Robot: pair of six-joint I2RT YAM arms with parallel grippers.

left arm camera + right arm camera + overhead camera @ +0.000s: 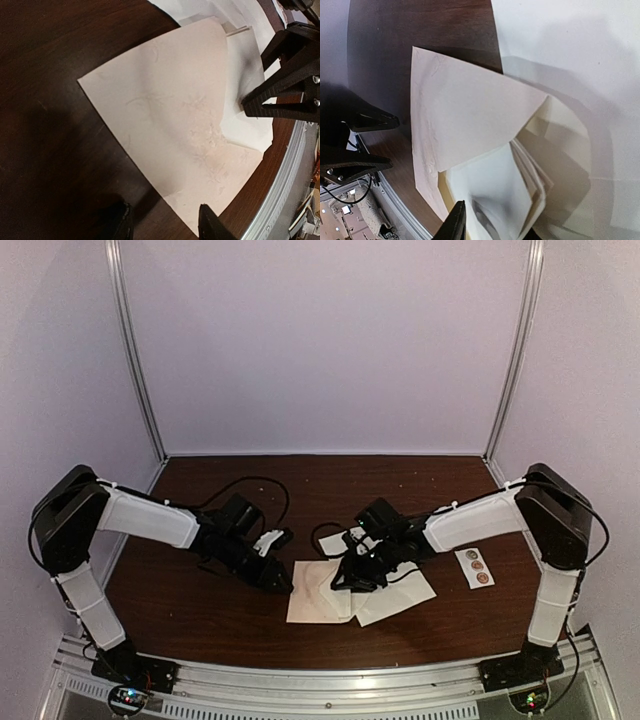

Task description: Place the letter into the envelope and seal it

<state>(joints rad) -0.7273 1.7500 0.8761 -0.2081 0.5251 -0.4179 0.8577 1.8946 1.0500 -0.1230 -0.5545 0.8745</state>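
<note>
The envelope (165,115) lies on the table (50,150) between the two arms. Its embossed cream face is up and its far edge curls off the surface. The letter (247,135) sits touching it on the right-arm side and partly beneath that raised edge. In the right wrist view, white folded layers show at the mouth under the triangular flap, but I cannot tell whether any of the letter is already in the pocket. The left end effector (165,222) hovers at the envelope's near corner with its fingers apart, holding nothing. The right end effector (255,80) also looks spread, with one fingertip down on the white sheet and nothing visibly clamped. Both papers are probably light, thin and limp, so they will slide on the smooth wood and buckle if pushed from an edge. The creased letter should fold easily along its lines. It is best pinched at a lifted edge or corner while the other arm pins the envelope flat near its closed end. The flap is the weak part, so grip it lightly to avoid tearing it. A sticker strip (475,567) lies well apart to the right.
</note>
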